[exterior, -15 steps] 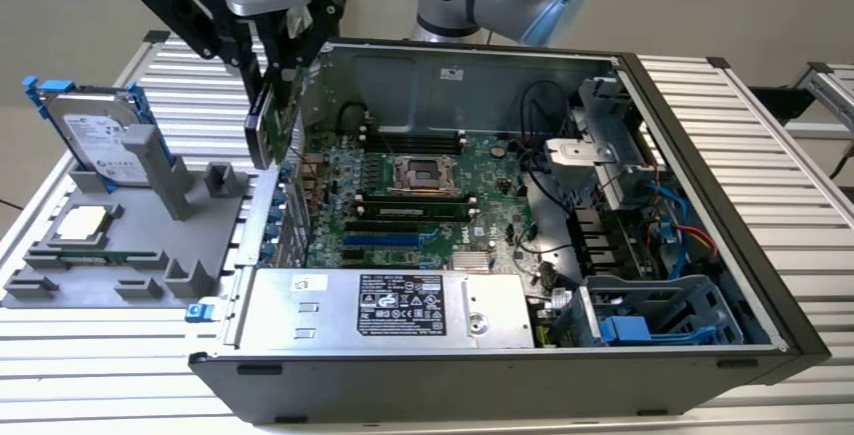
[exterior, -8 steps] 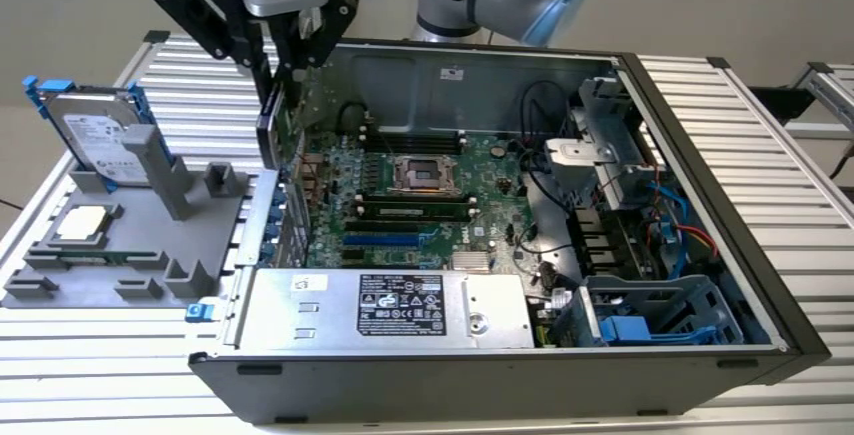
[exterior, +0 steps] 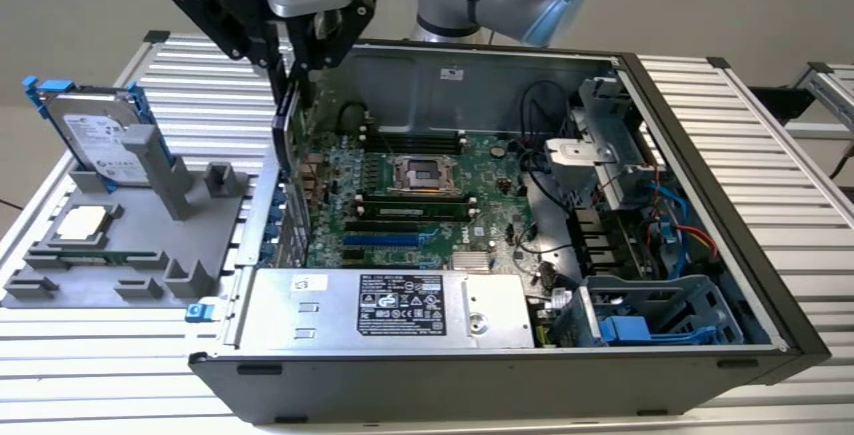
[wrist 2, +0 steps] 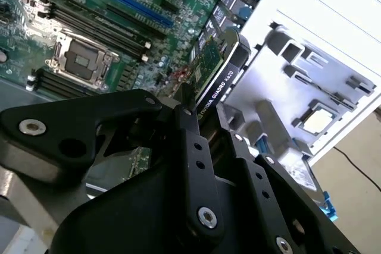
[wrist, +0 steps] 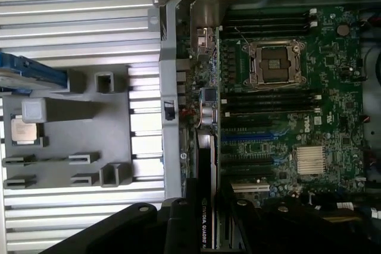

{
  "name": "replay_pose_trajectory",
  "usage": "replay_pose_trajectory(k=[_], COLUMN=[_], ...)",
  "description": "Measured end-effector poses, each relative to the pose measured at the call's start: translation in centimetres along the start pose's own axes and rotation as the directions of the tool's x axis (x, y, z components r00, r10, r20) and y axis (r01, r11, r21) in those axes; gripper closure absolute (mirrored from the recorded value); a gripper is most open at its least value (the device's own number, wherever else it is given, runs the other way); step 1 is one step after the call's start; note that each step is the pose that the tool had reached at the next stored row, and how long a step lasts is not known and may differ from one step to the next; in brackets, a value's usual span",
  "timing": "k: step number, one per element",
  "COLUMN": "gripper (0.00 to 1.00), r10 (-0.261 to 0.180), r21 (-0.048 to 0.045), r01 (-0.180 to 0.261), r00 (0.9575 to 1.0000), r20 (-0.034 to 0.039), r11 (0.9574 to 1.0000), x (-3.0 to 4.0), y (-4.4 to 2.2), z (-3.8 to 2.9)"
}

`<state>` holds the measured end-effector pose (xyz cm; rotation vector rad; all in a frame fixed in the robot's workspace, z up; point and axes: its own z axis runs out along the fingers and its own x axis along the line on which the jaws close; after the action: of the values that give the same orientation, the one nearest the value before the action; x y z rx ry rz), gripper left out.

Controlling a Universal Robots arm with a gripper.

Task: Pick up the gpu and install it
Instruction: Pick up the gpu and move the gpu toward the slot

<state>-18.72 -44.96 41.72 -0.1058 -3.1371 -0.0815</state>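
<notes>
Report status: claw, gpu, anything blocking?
Claw shut on gpu. Gpu held edge-on over the motherboard, beside the case wall. Nothing seen blocking the slots.

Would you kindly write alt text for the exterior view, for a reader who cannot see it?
The arm's gripper, shut on the gpu, holds it upright just inside the open computer case, beside the motherboard, by the wall on the exterior view's left. Outside that wall, a gray holder carries a hard drive and a CPU chip.
</notes>
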Motion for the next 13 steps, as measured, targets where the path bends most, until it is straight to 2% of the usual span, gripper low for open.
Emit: replay_pose_trajectory(k=[13], gripper=[1.00], r10=[0.000], r21=[0.0000], r01=[0.000], r00=[1.0000], r20=[0.0000], r11=[1.0000], x=[-1.67], y=[0.11], z=[0.00])
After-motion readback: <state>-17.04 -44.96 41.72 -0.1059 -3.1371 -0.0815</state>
